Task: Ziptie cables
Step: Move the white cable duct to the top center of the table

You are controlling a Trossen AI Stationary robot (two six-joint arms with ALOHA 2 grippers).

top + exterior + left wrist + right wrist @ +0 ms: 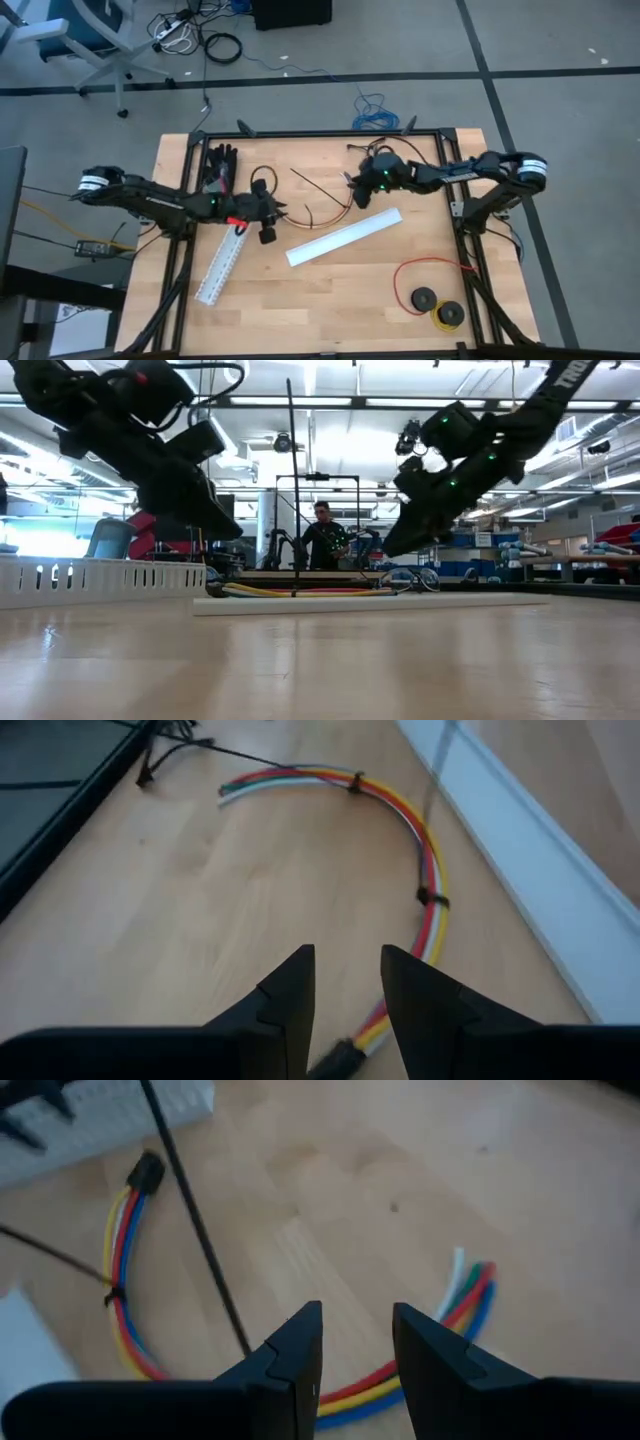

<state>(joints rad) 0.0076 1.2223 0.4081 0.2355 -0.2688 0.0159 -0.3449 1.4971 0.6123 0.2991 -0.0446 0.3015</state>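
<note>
The cables lie in a curve on the wooden table, between my two grippers. They are red, yellow, white, blue and green wires with a small dark plug at one end. Black zipties are wrapped around the bundle at two spots. A long thin black strip stands up beside the bundle. My left gripper hovers open over the plug end. My right gripper hovers open near the loose wire tips. Neither has anything between its fingers.
One smooth white strip lies slantwise just on the near side of the cables, and a white slotted channel lies under the left arm. A red wire loop with black spools sits at the near right. A black metal frame edges the table.
</note>
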